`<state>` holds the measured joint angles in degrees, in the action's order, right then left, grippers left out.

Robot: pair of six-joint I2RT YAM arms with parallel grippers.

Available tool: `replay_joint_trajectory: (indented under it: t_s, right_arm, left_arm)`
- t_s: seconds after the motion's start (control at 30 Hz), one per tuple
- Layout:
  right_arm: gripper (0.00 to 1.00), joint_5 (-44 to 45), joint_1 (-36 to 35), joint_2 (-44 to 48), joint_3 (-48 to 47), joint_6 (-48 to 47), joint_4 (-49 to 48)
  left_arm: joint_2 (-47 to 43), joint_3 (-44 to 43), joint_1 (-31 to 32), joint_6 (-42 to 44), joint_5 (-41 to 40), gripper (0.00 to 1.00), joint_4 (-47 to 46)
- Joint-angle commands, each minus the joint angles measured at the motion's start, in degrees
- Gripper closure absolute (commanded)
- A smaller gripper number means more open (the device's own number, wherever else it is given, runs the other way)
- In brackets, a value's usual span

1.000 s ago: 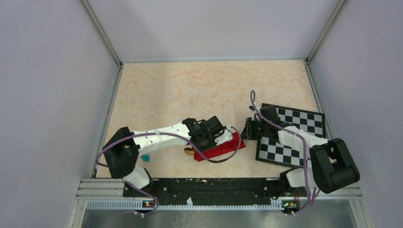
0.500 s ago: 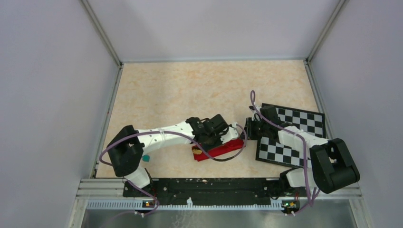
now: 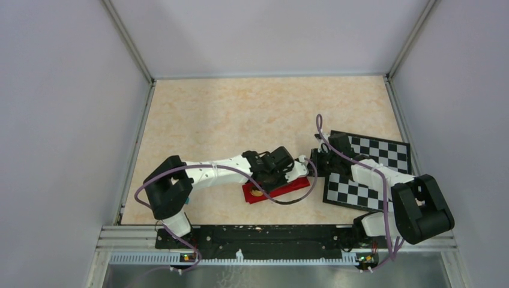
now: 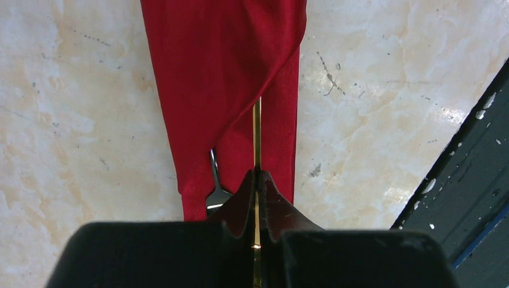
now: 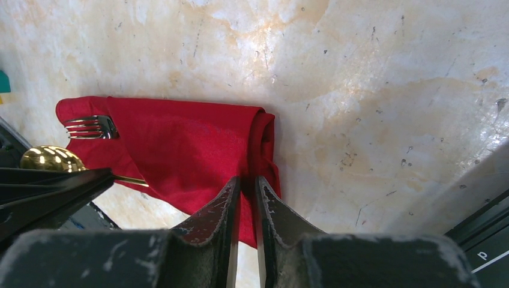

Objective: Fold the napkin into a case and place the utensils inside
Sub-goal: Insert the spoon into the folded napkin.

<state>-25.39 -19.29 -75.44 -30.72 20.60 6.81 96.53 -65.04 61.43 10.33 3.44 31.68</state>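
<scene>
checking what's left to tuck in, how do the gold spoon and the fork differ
The gold spoon is pinched in the left hand, only its thin handle reaching into the case; the fork lies tucked in, no hand on it. The spoon is gold, the fork silvery. Both stick out of the case's same end.

Left arm (image 3: 210, 171) stretched inward, left fingers (image 4: 240, 201) clamping the gold spoon (image 4: 257, 138). Right arm (image 3: 375, 174) likewise, right fingers (image 5: 216, 213) pinching the case (image 5: 180, 144).

Red case (image 4: 222, 72): narrow folded cloth, lengthwise on marbled table (image 4: 78, 120), top flap slanting open.
Gold utensil handle (image 4: 257, 138): thin, enters opening, pinched between pressed-together fingers of left gripper (image 4: 257, 180).
Silvery utensil tip (image 4: 217, 195): protrudes at cloth's near end, just left of gripper.
Dark rail (image 4: 468, 198): lower right corner.
</scene>
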Motion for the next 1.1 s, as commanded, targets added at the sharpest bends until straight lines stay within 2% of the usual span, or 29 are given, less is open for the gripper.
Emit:
replay_joint_trajectory:
  t_s: [0.0, 0.67, 0.73, 0.83, 0.93, 1.07]
  right_arm:
    - [0.86, -0.7, 0.5, 0.0, 0.4, -0.7, -1.9]
    - [0.87, -0.8, 0.5, 0.4, 0.6, -0.7, -2.0]
    - [0.86, -0.7, 0.5, 0.4, 0.6, -0.7, -2.0]
    - [0.83, -0.1, 0.5, 0.7, 0.4, -0.7, -1.7]
    - [0.76, 0.9, 0.5, 1.6, -0.1, -0.6, -0.3]
    - [0.66, 2.4, 0.5, 4.7, -1.3, 1.2, 3.0]
  left_arm:
    - [0.2, 1.2, 0.3, -0.9, 1.3, 1.00, -5.4]
    - [2.7, 4.3, 0.3, 0.8, -0.2, 1.00, -8.5]
    - [2.4, 4.2, 0.3, 0.3, -0.4, 0.91, -8.7]
    - [1.1, 4.0, 0.3, -0.3, -0.7, 0.65, -8.6]
    - [-1.7, 3.3, 0.3, -0.9, -0.3, 0.55, -7.7]
    - [-8.4, 2.3, 0.3, -1.5, 0.7, 0.48, -6.1]
